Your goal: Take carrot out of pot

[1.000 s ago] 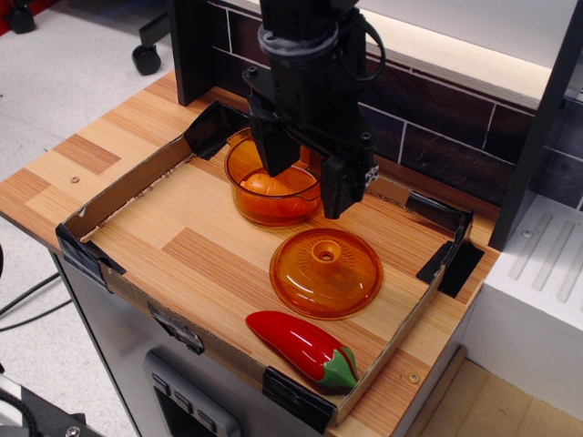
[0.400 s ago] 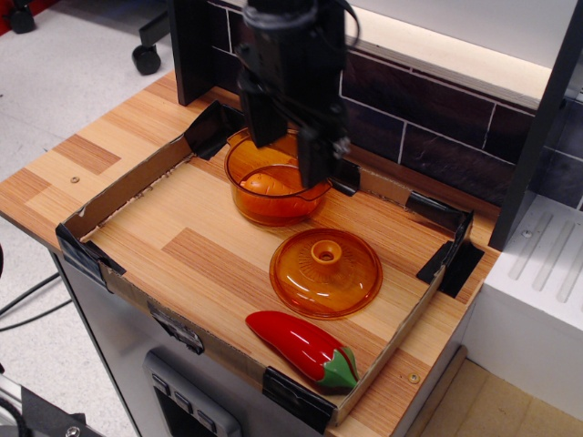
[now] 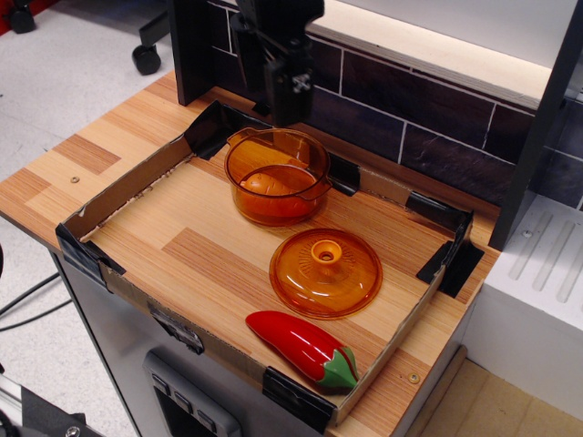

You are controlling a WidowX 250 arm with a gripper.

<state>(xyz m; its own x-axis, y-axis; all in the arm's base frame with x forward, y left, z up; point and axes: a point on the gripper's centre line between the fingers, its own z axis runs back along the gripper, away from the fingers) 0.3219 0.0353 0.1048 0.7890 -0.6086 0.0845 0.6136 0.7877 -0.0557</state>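
Note:
The translucent orange pot [image 3: 276, 176] stands at the back left of the cardboard-walled tray [image 3: 127, 193]. The small orange carrot [image 3: 264, 186] lies inside it, seen through the wall and from above. My black gripper [image 3: 270, 98] hangs above and behind the pot's far rim, clear of it, fingers pointing down. Its fingers stand apart with nothing between them.
The domed orange lid [image 3: 325, 271] with a centre knob lies on the tray in front right of the pot. A glossy red pepper [image 3: 301, 348] with a green stem lies near the tray's front edge. A dark tiled wall [image 3: 428, 118] rises behind.
My gripper has moved back and left from above the pot, empty. The carrot has stayed in the pot.

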